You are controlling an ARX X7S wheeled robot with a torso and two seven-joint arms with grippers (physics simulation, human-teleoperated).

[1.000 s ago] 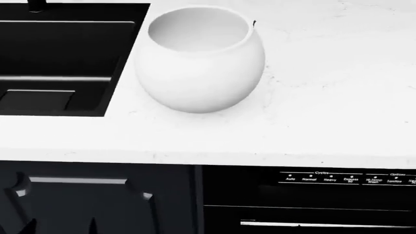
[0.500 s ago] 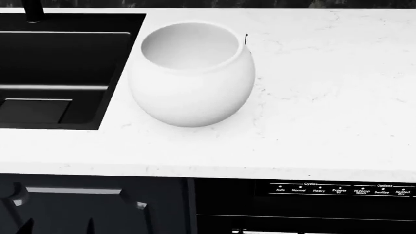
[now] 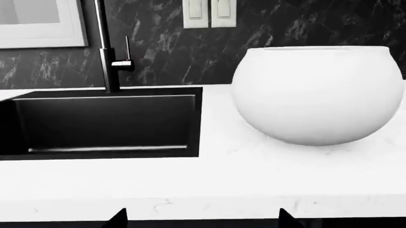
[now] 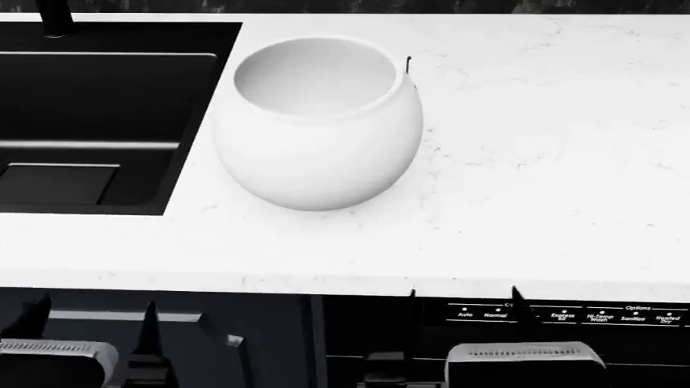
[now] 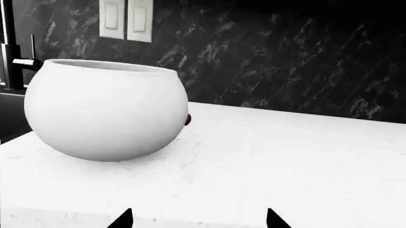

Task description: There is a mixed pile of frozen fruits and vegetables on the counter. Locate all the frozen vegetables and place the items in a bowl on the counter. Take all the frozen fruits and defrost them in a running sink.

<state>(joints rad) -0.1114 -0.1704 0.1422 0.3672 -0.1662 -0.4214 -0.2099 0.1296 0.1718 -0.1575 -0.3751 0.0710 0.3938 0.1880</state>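
Both grippers, left [image 4: 92, 319] and right [image 4: 464, 303], sit splayed and empty below the counter [image 4: 539, 162] edge. Cherry [image 5: 187, 119] peeks behind bowl [image 4: 318, 121]; you'd best reach around its far right side, not over.

I see a big round shiny white bowl [image 5: 104, 109] on the white marble tabletop [image 5: 285, 161], a small dark red cherry [image 5: 188, 119] peeking out behind it.

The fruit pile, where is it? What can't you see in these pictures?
- Cherry: the right wrist view shows only a dark red sliver behind the bowl; the head view shows only its thin stem.
- Grapes, lemon, avocado: in no view; hidden by the bowl or out of frame, I cannot tell.
- Sink: cut off by the head view's edge; running water cannot be made out.
- Grippers: only tips show, low in each view.
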